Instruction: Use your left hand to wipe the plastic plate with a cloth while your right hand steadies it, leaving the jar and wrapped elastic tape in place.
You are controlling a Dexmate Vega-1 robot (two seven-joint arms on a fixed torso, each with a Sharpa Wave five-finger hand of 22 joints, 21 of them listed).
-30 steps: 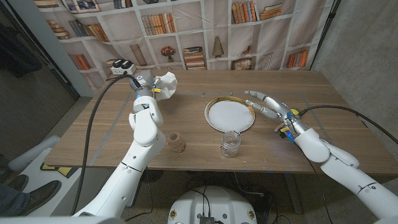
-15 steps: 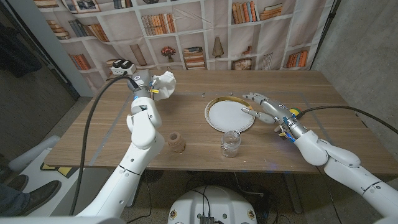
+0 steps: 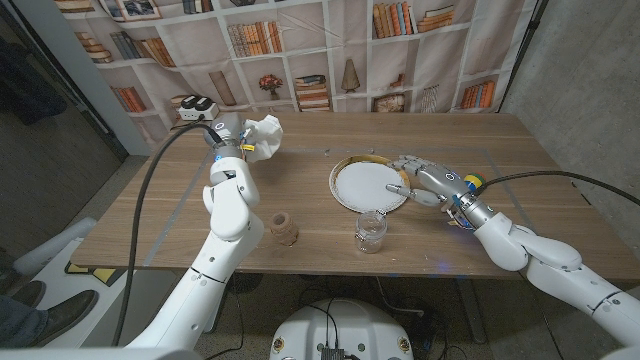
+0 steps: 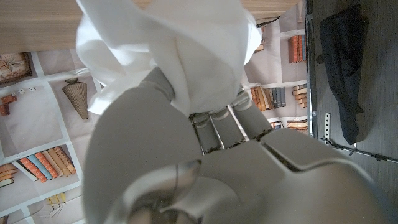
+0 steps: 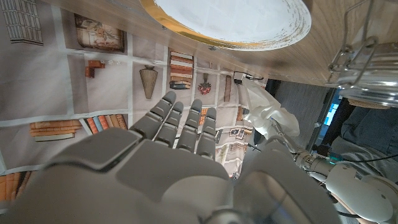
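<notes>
The white plastic plate (image 3: 368,185) with a gold rim lies at the table's middle (image 5: 236,18). My right hand (image 3: 428,180) is at the plate's right rim, fingers spread and reaching over the edge; I cannot tell whether they touch it. In the right wrist view its fingers (image 5: 180,124) point toward the plate. My left hand (image 3: 237,141) is raised over the far left of the table and grips a bunched white cloth (image 3: 265,134) (image 4: 174,50). A glass jar (image 3: 370,230) stands just in front of the plate. The brown roll of elastic tape (image 3: 284,228) sits to the jar's left.
A white power strip (image 3: 197,107) lies at the table's far left corner, with a black cable running from my left arm. The jar's wire clasp (image 5: 357,56) appears close to my right hand. A bookshelf backdrop hangs behind the table.
My right hand has moved slightly down, still at the plate's right rim. The left hand with the cloth has barely shifted.
</notes>
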